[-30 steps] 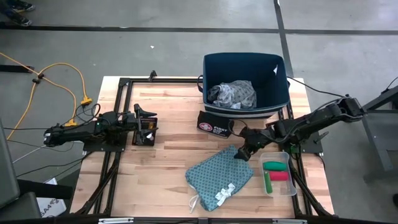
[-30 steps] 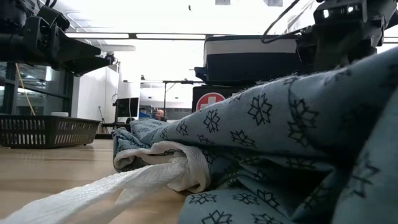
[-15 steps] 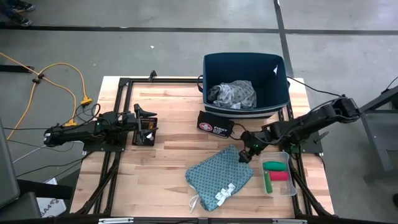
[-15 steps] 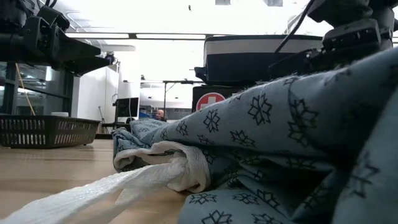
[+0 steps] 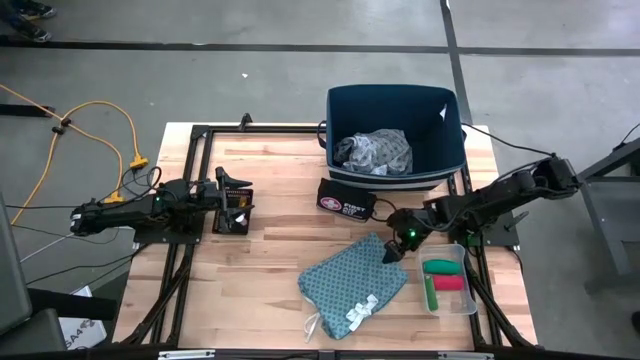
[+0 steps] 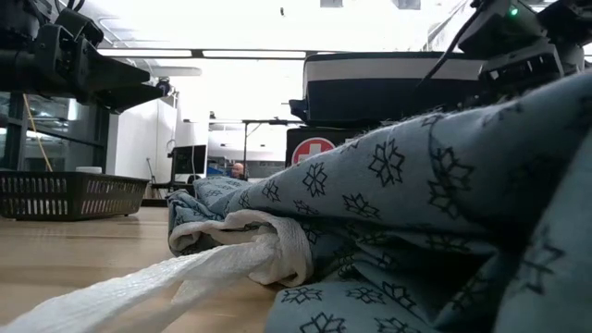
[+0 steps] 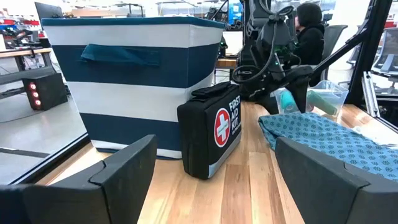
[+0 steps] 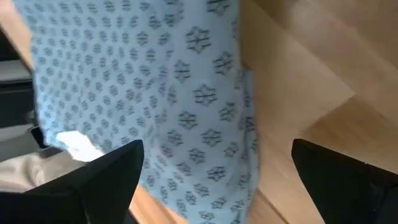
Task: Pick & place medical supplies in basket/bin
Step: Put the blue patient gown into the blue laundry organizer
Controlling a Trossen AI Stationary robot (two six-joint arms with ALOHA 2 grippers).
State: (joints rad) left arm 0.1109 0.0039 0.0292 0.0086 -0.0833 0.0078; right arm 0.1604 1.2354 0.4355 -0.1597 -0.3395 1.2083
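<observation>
High view gives the full layout: teal cloth (image 5: 352, 280) lies flat on the table (image 5: 260, 180), long axis diagonal, its white ties (image 5: 360, 311) at the near-left end, the far-right corner under the right gripper (image 5: 396, 248). Low view only gets that cloth's folds (image 6: 435, 194) and ties (image 6: 231, 254) filling the foreground, hiding most of the table behind.

Right wrist view: fingers (image 8: 93, 180) spread wide, straddling the cloth's edge (image 8: 186, 93), nothing clamped.

Pale blue-grey cloth (image 5: 372, 152) sits crumpled inside the navy bin (image 5: 440, 110), visible from above only. Left wrist view sees the bin's striped side (image 7: 130, 81) and the black first aid kit (image 7: 211, 134) standing just in front of it, between bin and teal cloth.

Clear tray (image 5: 470, 280) just right of the cloth holds the green roll (image 5: 442, 266) and red roll (image 5: 448, 283).

Left gripper (image 5: 236, 196) parked at the table's left, fingers apart, empty, beside a small black basket (image 6: 69, 194). A person sits in the room behind.
</observation>
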